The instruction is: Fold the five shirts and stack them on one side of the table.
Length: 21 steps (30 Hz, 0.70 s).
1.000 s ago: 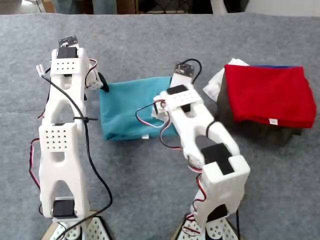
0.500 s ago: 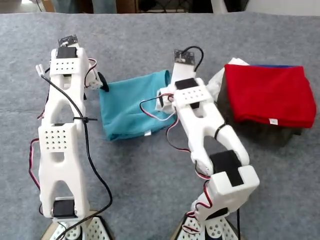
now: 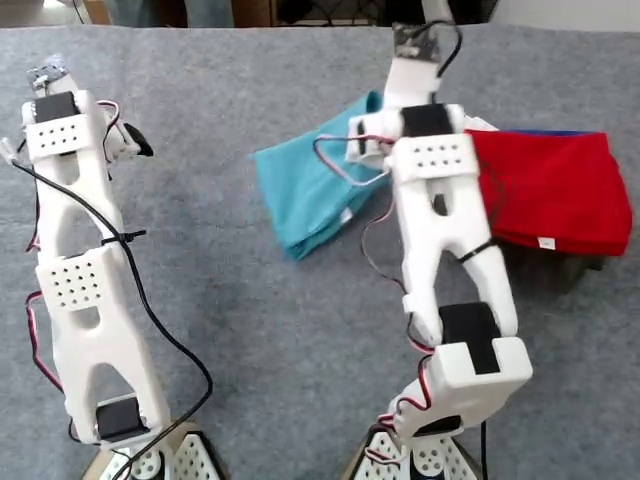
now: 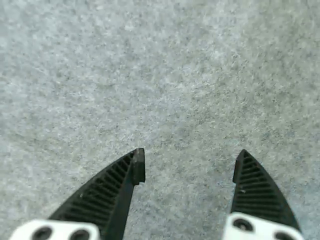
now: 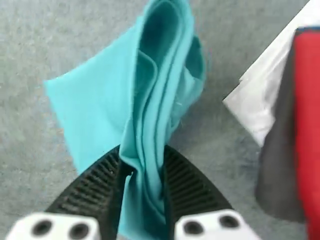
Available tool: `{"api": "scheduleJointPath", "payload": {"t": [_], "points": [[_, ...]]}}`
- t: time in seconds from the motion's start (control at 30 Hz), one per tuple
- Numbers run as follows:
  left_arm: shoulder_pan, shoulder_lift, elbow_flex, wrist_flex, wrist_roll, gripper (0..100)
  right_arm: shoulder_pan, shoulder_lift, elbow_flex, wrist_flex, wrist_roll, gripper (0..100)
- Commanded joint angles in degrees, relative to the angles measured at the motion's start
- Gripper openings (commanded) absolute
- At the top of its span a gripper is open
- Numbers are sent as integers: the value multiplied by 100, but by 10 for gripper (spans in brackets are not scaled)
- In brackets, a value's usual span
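the folded teal cloth shirt [image 3: 305, 200] is clamped in the right gripper's [image 5: 142, 167] fingers [image 5: 95, 186] just beside the red-topped shirt stack [image 3: 545, 190], while the left gripper [image 4: 189, 167], spread open, is stationed well apart.

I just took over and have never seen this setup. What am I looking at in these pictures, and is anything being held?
Two small white robot arms sit side by side at a grey felt table. The high view looks down on both; each of the other two pictures comes from a camera on one arm's wrist. The left gripper is open over bare felt. The right gripper is shut on a folded teal shirt, beside a stack topped by a red shirt.
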Motion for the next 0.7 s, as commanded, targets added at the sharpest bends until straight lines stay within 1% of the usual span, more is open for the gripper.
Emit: {"api": "scheduleJointPath", "payload": {"t": [0.0,0.13,0.3,0.4,0.53,0.67], "points": [[-13,-88,-251,-70,-18,296,352,-286,-558,70,413,14],[-13,-88,-251,-70,-18,296,862,-286,-831,79,1125,14],[-13,-88,-242,-70,-18,296,1635,-286,-1077,79,1802,14],[-13,-88,-233,-70,-18,296,2092,-312,-1130,237,2004,14],[57,-88,-215,-53,-18,296,2541,-295,-1516,923,2180,14],[215,-79,-154,-26,-18,296,3007,-286,-1895,1231,2171,14]]}}
